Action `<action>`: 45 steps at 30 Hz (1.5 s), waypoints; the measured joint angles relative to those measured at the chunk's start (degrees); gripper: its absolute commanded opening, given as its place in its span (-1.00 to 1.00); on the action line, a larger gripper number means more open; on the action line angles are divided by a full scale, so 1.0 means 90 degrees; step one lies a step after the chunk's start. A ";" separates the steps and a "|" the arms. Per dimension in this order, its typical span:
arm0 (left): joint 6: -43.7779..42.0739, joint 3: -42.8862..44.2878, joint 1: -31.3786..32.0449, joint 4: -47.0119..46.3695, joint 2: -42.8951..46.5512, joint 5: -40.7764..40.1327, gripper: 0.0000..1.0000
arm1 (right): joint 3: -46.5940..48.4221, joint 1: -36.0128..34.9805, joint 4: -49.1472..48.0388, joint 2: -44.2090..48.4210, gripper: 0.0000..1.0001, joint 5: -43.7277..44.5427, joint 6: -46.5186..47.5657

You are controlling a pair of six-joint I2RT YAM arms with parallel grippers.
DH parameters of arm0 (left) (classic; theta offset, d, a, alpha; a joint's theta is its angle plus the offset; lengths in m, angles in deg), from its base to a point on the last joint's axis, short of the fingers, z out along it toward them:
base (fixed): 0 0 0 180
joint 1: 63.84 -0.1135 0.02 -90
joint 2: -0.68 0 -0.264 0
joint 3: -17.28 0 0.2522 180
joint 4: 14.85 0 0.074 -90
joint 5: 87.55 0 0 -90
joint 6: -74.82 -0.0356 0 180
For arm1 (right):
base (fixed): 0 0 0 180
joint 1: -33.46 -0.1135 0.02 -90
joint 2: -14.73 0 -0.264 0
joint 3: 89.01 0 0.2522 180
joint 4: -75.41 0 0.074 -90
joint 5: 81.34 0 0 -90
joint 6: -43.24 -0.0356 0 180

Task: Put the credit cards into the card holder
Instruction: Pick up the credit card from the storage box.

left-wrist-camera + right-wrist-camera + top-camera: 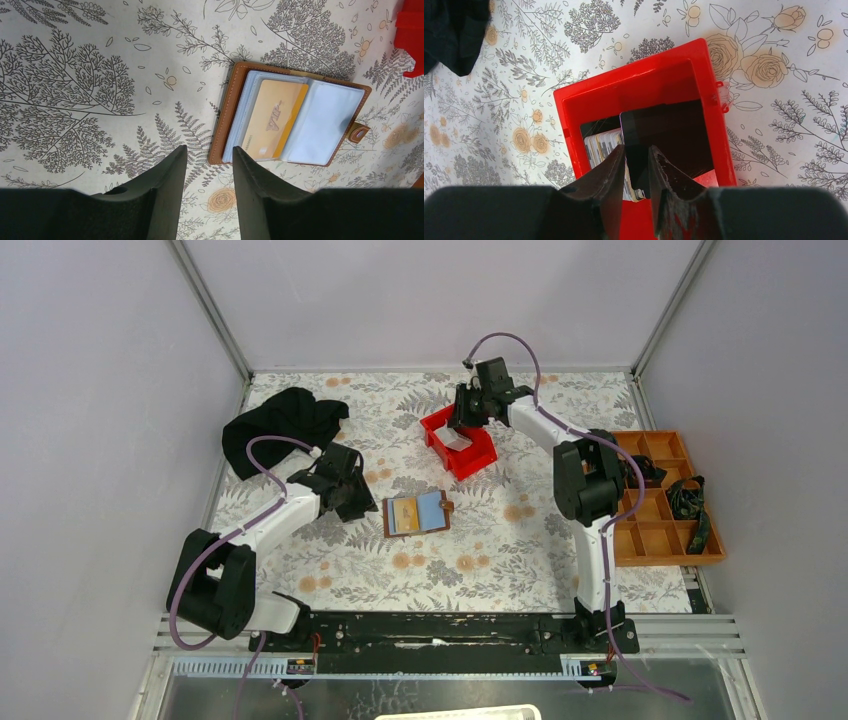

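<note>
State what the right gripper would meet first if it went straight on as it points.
Most likely the dark card in the red bin, directly ahead of the right gripper; depth is unclear, so they may already touch.

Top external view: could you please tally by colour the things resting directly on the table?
Black: 1, the cloth
Red: 1, the bin
Brown: 1, the wallet
Orange: 1, the tray
Total: 4
</note>
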 measured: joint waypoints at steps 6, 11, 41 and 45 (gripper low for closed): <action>0.0017 -0.0005 0.0000 -0.0010 0.0000 0.0041 -0.10 | 0.0000 -0.0007 0.0034 0.0066 -0.46 -0.0029 0.0000; 0.0017 -0.0019 0.0000 -0.0022 0.0000 0.0046 -0.10 | -0.0015 -0.0010 0.0036 0.0153 -0.48 -0.0027 0.0000; 0.0022 -0.0214 0.0000 -0.0056 0.0267 0.0087 -0.10 | 0.0386 -0.0571 0.1367 0.0279 -1.00 0.2511 0.1348; 0.0022 -0.0214 0.0002 -0.0056 0.0347 0.0090 -0.03 | 0.0384 -0.0610 0.1360 0.0287 -1.00 0.2722 0.1440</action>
